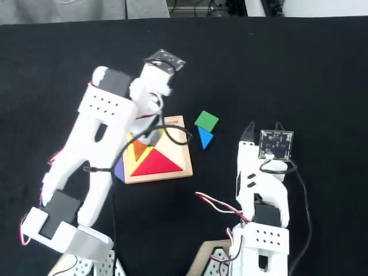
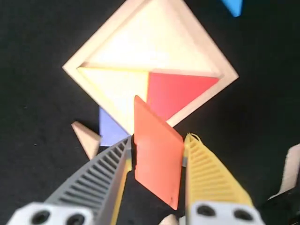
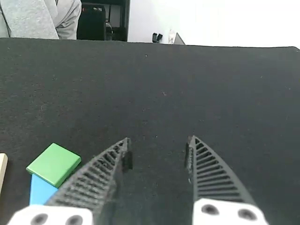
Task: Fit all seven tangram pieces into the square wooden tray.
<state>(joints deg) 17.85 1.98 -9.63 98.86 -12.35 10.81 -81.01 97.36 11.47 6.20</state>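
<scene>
The left gripper is closed on an orange piece, pinched between its grey and yellow fingers over an edge of the square wooden tray. In the tray lie a red triangle and a yellow triangle (edge to edge). A purple piece sits just outside the rim. The right gripper hangs part open and empty over the black table, near a green square touching a blue triangle.

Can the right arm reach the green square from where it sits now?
Probably yes: the right hand is open over bare cloth beside the green square, nothing between them; the left arm is over the tray.
</scene>
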